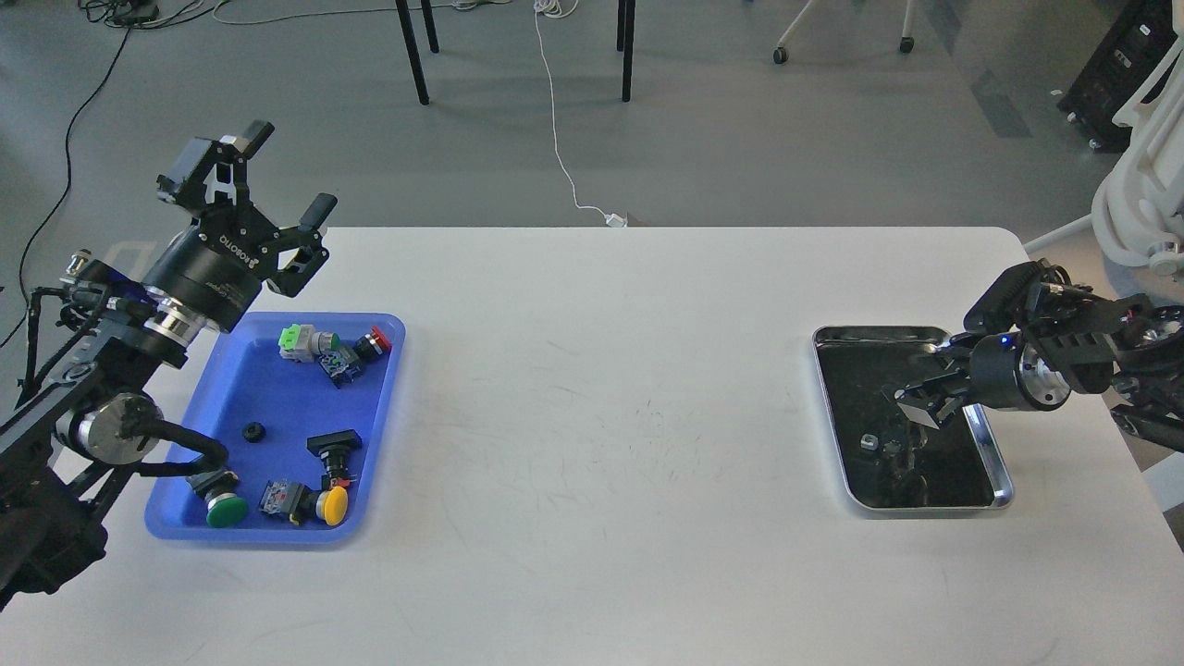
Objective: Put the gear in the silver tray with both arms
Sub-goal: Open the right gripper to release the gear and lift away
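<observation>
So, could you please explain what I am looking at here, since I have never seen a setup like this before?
This single picture comes from a camera in the robot's own head, looking down at a white table. The two black jointed limbs at the sides are its arms. The left claw is raised above the table's far left corner with its fingers spread, holding nothing. The right claw reaches over the silver tray; it is too dark to tell whether it is open. A small part lies in that tray. The blue tray on the left holds push-button switches with green, yellow and red caps, and a small black ring.
</observation>
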Tool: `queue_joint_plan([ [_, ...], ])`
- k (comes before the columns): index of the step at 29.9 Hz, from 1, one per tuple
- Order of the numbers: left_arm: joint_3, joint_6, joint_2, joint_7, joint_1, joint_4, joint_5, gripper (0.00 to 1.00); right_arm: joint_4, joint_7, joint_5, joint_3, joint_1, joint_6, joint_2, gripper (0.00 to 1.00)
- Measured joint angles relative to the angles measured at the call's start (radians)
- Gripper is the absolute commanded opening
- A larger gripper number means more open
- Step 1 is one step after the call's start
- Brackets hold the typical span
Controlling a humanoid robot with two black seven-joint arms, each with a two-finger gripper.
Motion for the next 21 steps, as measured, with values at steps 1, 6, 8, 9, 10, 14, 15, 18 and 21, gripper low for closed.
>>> queue_joint_plan([
  [1, 0.000, 0.000, 0.000, 0.000, 0.000, 0.000, 0.000, 0.98, 0.015, 0.000, 0.000, 0.016, 0.004, -0.001, -0.010, 0.93],
  [6, 0.001, 0.000, 0.002, -0.001, 0.000, 0.000, 0.000, 0.98, 0.128, 0.000, 0.043, 0.190, 0.049, 0.004, -0.091, 0.96],
  [8, 0.002, 0.000, 0.002, -0.002, 0.000, 0.000, 0.000, 0.98, 0.173, 0.000, 0.116, 0.285, 0.052, 0.012, -0.118, 0.96],
  [9, 0.002, 0.000, 0.002, -0.002, 0.000, 0.000, 0.000, 0.98, 0.188, 0.000, 0.159, 0.322, 0.051, 0.019, -0.126, 0.96],
  [10, 0.003, 0.000, 0.002, -0.003, 0.000, 0.000, 0.001, 0.98, 0.202, 0.000, 0.219, 0.362, 0.046, 0.031, -0.130, 0.96],
  [14, 0.006, 0.000, 0.002, -0.012, 0.000, 0.000, 0.018, 0.98, 0.216, 0.000, 0.485, 0.471, 0.004, 0.074, -0.129, 0.96],
  [15, 0.006, 0.000, 0.002, -0.017, 0.000, 0.000, 0.032, 0.98, 0.216, 0.000, 0.561, 0.498, -0.017, 0.080, -0.124, 0.96],
  [18, 0.008, 0.000, 0.010, -0.035, 0.000, -0.001, 0.091, 0.98, 0.218, 0.000, 0.788, 0.583, -0.099, 0.086, -0.091, 0.96],
  [21, 0.015, 0.000, 0.038, -0.041, 0.000, -0.025, 0.184, 0.98, 0.213, 0.000, 0.989, 0.685, -0.194, 0.090, -0.033, 0.96],
])
